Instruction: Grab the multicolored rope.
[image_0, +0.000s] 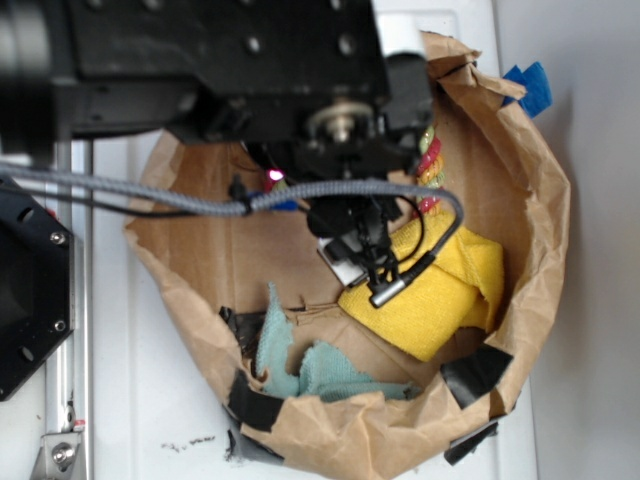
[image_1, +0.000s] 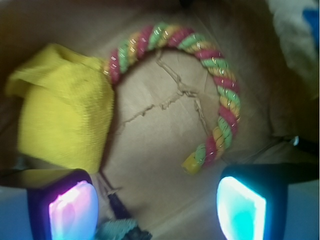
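- The brown paper bag (image_0: 540, 190) is the biggest thing in view, its walls rolled down and taped with black tape so it works as an open basin that keeps everything inside within the arm's reach.
- The robot arm (image_0: 220, 60) hangs over the bag from above, hiding much of the floor in the exterior view; a grey braided cable (image_0: 150, 195) loops across in front of it.
- The yellow cloth (image_1: 65, 125) lies bunched on the bag floor, and in the wrist view one end of the rope disappears at its upper corner, either tucked under it or just touching; I cannot tell which.
- The multicolored rope (image_1: 222, 87) arches across the paper floor beyond the cloth, its free end curling down toward the right-hand finger. In the exterior view only a short stretch shows beside the arm.
- The teal cloth (image_0: 300, 365) lies crumpled near the bag's front wall, well apart from the rope.
- The gripper (image_1: 157, 207) has its jaws spread wide, pads glowing at the lower corners of the wrist view. It holds nothing and touches nothing; the rope's free end lies just above the gap, so I judge the grasp is not yet made.
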